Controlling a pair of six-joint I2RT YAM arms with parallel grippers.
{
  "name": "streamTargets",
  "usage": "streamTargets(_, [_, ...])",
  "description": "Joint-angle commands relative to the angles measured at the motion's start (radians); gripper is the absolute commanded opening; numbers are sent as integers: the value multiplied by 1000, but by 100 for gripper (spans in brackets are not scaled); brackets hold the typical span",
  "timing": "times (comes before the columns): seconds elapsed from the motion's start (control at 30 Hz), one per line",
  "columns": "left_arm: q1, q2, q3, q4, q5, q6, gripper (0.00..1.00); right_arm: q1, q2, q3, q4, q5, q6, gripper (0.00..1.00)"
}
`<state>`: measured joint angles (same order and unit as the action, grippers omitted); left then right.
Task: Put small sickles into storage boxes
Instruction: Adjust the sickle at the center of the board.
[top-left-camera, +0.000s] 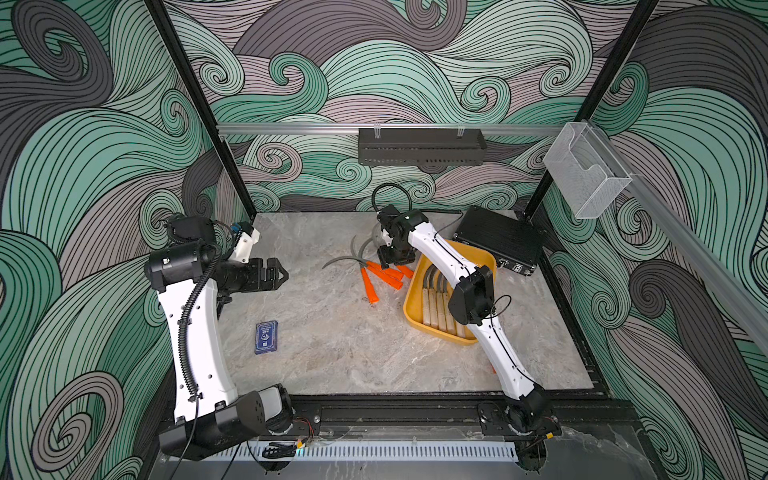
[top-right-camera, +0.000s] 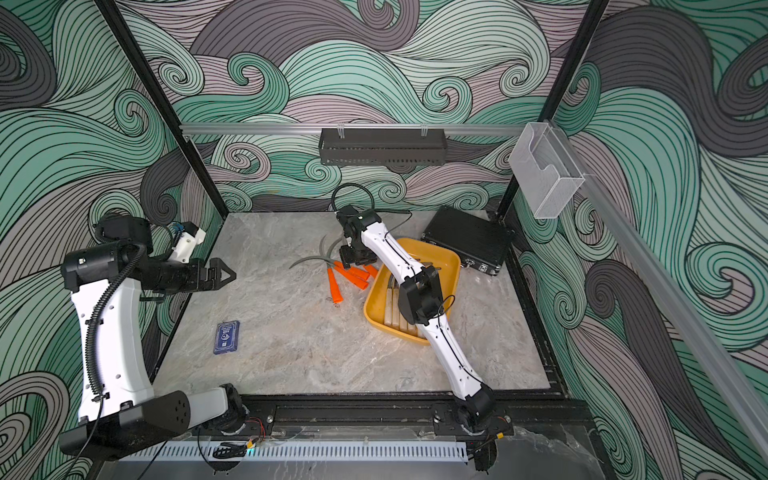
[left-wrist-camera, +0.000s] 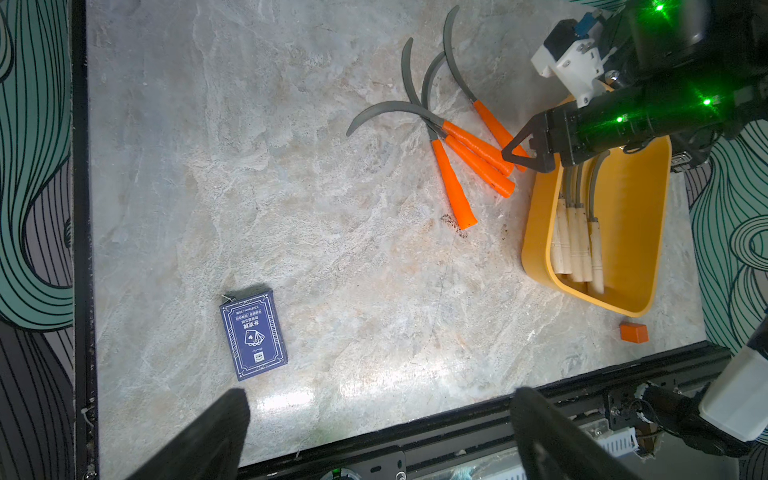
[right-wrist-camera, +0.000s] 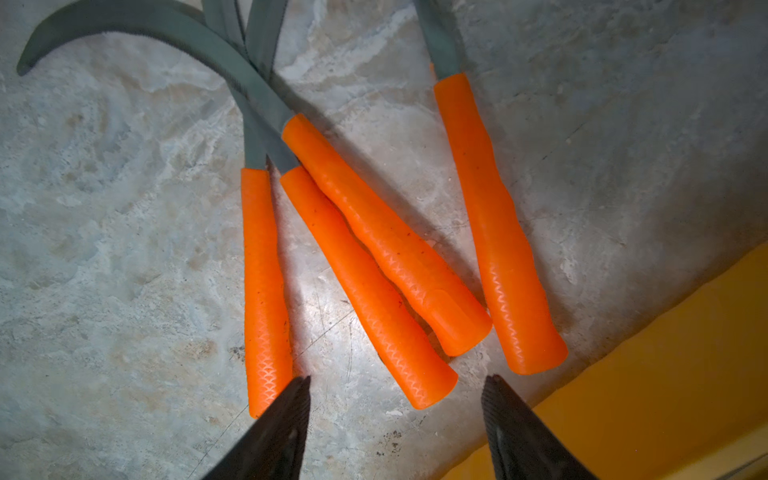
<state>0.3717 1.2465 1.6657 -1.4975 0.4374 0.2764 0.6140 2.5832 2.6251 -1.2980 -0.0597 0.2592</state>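
Observation:
Several small sickles with orange handles (top-left-camera: 369, 286) (top-right-camera: 334, 286) (left-wrist-camera: 453, 187) (right-wrist-camera: 386, 245) lie fanned on the marble table, their grey blades crossing, just left of the yellow storage box (top-left-camera: 411, 303) (top-right-camera: 370, 307) (left-wrist-camera: 534, 232) (right-wrist-camera: 685, 353). Several wooden-handled sickles (top-left-camera: 436, 307) (left-wrist-camera: 577, 241) lie side by side inside the box. My right gripper (top-left-camera: 392, 259) (top-right-camera: 351, 257) (left-wrist-camera: 521, 160) (right-wrist-camera: 399, 377) hangs low over the butt ends of the orange handles, open, with nothing between its fingers. My left gripper (top-left-camera: 278, 274) (top-right-camera: 224, 274) (left-wrist-camera: 381, 392) stands wide open and empty above the table's left side.
A blue card box (top-left-camera: 266, 336) (left-wrist-camera: 253, 334) lies at the front left. A black ribbed case (top-left-camera: 498, 241) sits behind the storage box. A small orange cube (left-wrist-camera: 633, 332) rests by the box's near end. A black shelf (top-left-camera: 422, 145) and a clear bin (top-left-camera: 586, 170) hang on the walls.

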Motion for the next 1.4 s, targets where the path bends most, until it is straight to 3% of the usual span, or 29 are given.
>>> streamTargets(0.0, [8,12,27,12,8,-14,99,-9,12,21,22,14,16,69])
streamTargets(1.37, [7,22,-12,35,-48,-33,99,-77,90,17,156,-41,54,75])
